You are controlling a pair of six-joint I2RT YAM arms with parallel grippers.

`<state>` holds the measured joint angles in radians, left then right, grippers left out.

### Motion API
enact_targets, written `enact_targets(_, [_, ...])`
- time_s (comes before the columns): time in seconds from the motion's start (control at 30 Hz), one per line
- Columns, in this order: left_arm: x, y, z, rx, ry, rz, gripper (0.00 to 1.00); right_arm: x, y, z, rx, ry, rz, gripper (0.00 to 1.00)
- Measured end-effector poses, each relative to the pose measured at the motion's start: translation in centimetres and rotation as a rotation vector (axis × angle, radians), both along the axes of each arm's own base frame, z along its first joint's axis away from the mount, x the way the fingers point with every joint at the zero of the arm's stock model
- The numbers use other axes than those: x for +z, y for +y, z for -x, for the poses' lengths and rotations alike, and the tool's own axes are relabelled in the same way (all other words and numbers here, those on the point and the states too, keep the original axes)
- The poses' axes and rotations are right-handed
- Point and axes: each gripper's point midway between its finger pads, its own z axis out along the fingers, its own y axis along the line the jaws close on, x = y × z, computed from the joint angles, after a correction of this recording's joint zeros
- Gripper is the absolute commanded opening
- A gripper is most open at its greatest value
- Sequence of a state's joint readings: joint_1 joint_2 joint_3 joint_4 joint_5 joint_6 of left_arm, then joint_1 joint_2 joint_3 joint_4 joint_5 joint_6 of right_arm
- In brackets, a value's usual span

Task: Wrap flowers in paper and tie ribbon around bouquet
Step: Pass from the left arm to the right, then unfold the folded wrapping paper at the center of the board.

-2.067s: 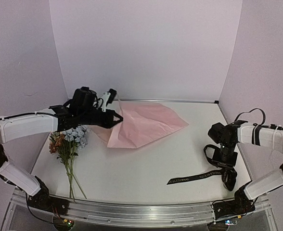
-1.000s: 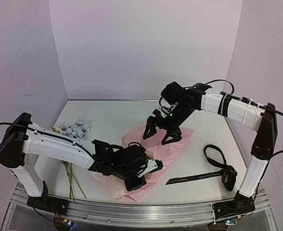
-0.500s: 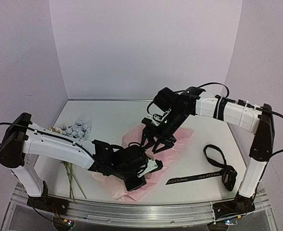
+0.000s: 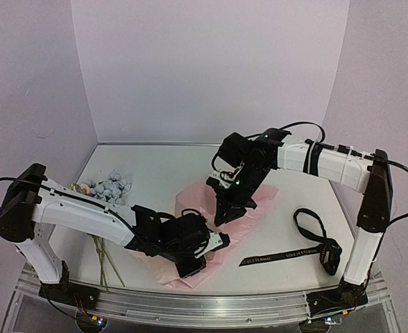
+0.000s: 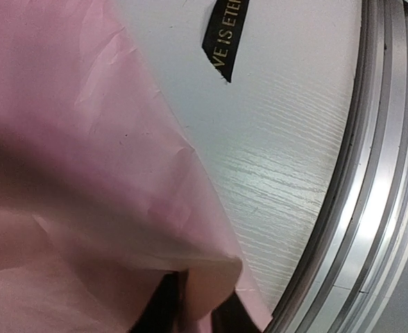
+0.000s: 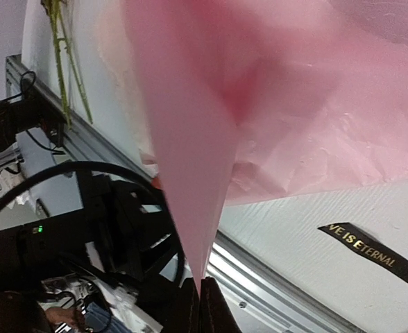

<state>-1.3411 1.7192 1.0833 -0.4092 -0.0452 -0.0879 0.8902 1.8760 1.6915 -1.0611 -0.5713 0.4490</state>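
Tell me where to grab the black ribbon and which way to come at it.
Take the ribbon at its curled loop, the end opposite the lettered tail. The loop seems to stand on edge, so the band can be pinched from both sides. Come straight down from above. The tail lies flat on the table and is likely harder to pinch.

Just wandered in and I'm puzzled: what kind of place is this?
Likely a robot test booth: left arm and right arm mounted at a white table, plain lilac walls, aluminium rail.
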Motion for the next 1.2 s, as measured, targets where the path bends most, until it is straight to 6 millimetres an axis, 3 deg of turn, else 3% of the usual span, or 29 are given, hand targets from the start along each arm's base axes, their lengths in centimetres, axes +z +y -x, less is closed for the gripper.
enact_targets(0.07, [0.3, 0.4, 0.0, 0.021, 0.003, 0.011, 0.61, -0.6, -0.8, -0.6, -0.018, -0.039, 0.044, 0.00])
enact_targets(0.17, [2.0, 1.2, -0.2, 0.072, 0.013, 0.072, 0.65, -1.9, -2.9, -0.9, -0.057, -0.095, 0.123, 0.00])
enact_targets(0.3, [6.2, 2.5, -1.4, 0.164, 0.046, 0.226, 0.66, -2.5, -6.1, -0.4, -0.105, -0.170, 0.201, 0.00])
enact_targets(0.43, [10.0, 5.2, -6.1, 0.362, 0.059, 0.380, 0.68, -1.8, -6.8, -0.3, -0.115, -0.266, 0.208, 0.00])
enact_targets(0.5, [10.3, 6.9, -8.8, 0.486, 0.065, 0.407, 0.70, -1.6, -7.1, -0.4, -0.120, -0.302, 0.212, 0.00])
enact_targets(0.7, [7.2, 13.7, -14.9, 0.840, 0.134, 0.348, 0.80, -2.0, -8.9, -0.5, -0.150, -0.374, 0.258, 0.00])
enact_targets(0.83, [4.6, 17.8, -16.2, 0.978, 0.227, 0.297, 0.81, -2.4, -9.9, -0.5, -0.163, -0.391, 0.282, 0.00])
enact_targets(0.97, [1.9, 19.0, -16.1, 1.021, 0.333, 0.243, 0.81, -2.4, -10.4, -0.3, -0.173, -0.402, 0.283, 0.00])
enact_targets(1.2, [-1.8, 19.0, -15.2, 1.030, 0.517, 0.179, 0.77, -2.4, -11.1, -0.3, -0.197, -0.425, 0.277, 0.00])
